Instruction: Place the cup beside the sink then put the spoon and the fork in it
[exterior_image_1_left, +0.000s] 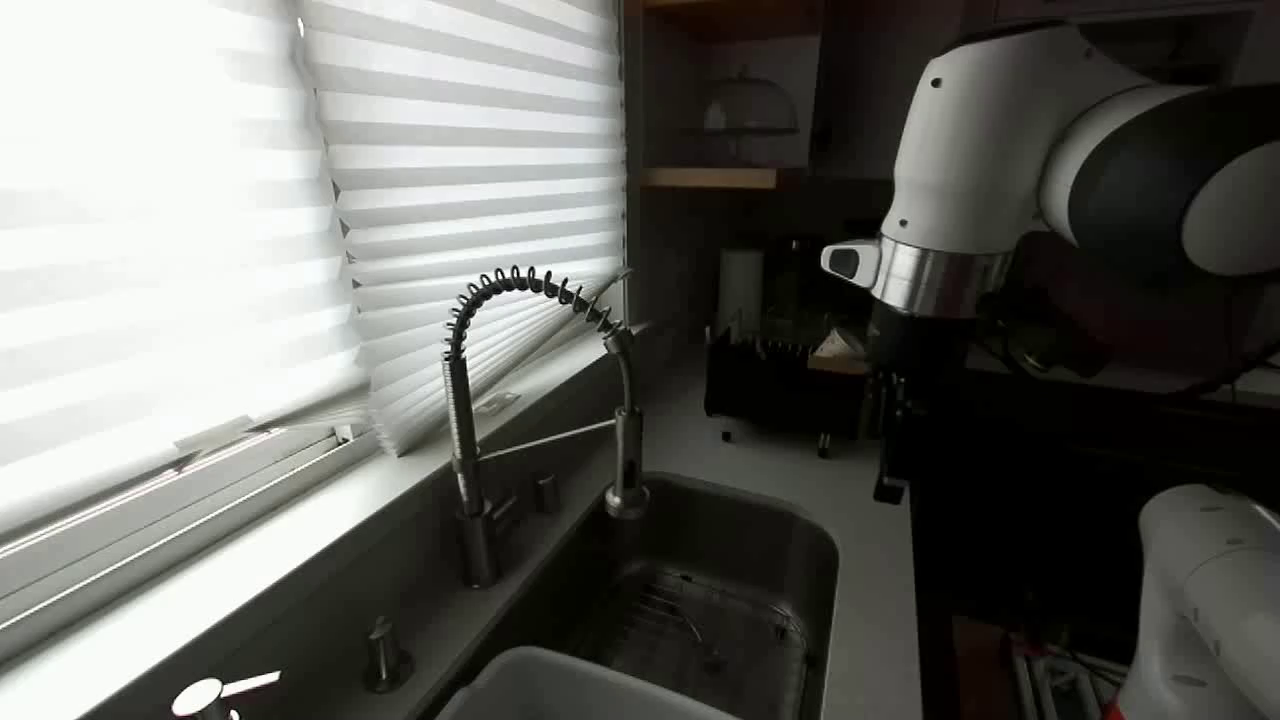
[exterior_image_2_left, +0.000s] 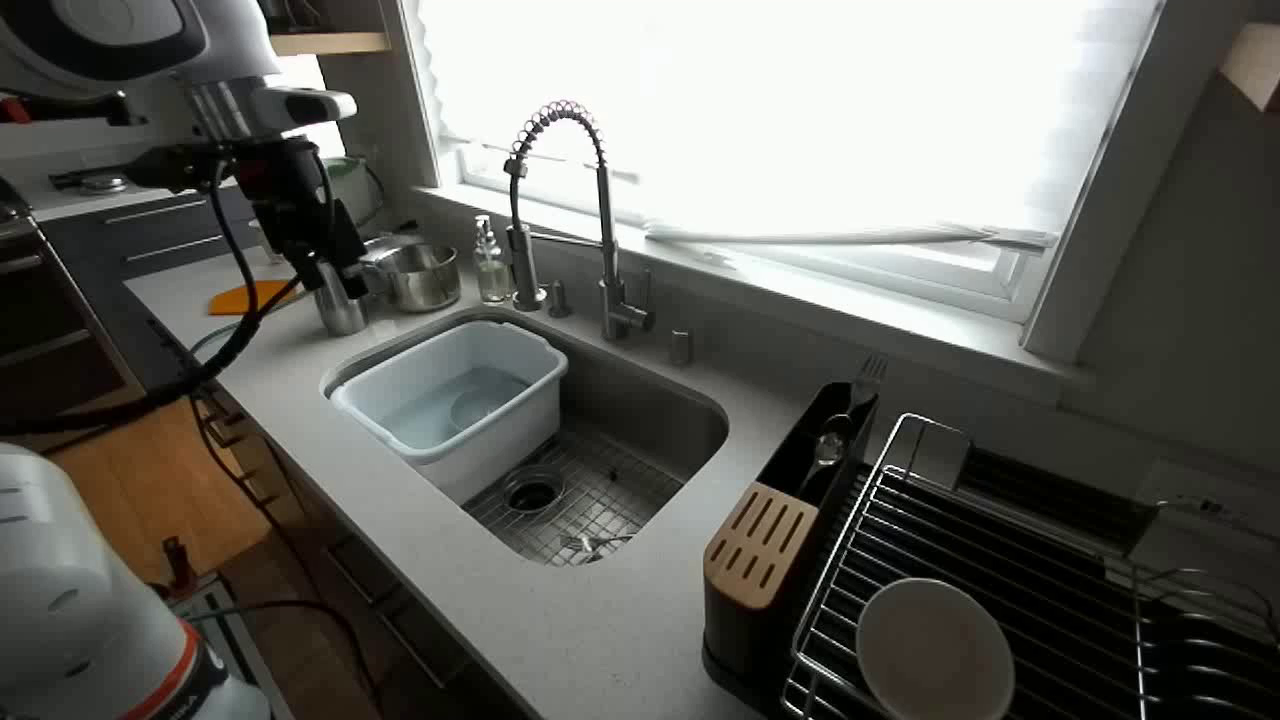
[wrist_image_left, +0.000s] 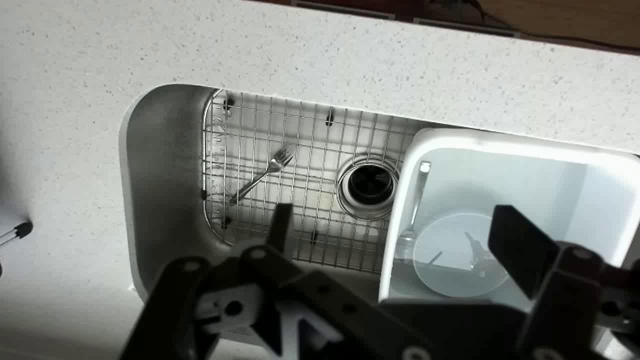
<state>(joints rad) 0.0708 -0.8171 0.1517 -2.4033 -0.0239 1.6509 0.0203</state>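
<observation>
My gripper (wrist_image_left: 392, 215) is open and empty, its fingers apart above the sink (wrist_image_left: 165, 170). It also shows in both exterior views (exterior_image_1_left: 888, 480) (exterior_image_2_left: 335, 270). A fork (wrist_image_left: 265, 175) lies on the sink's wire grid. It shows small in an exterior view (exterior_image_2_left: 590, 545). A spoon (wrist_image_left: 414, 212) leans inside the white tub (wrist_image_left: 415, 150), its bowl under water. Another spoon (exterior_image_2_left: 828, 450) and fork (exterior_image_2_left: 868, 378) stand in the black cutlery holder. A round white vessel (exterior_image_2_left: 935, 650) lies in the dish rack; I cannot tell whether it is the cup.
The tub fills one end of the sink; a round pale dish (wrist_image_left: 460, 255) lies under its water. The coiled faucet (exterior_image_2_left: 610, 240) arches behind. The cutlery holder (exterior_image_2_left: 740, 600) and dish rack (exterior_image_2_left: 840, 570) stand beside the sink. A steel pot (exterior_image_2_left: 425, 280) stands past the tub.
</observation>
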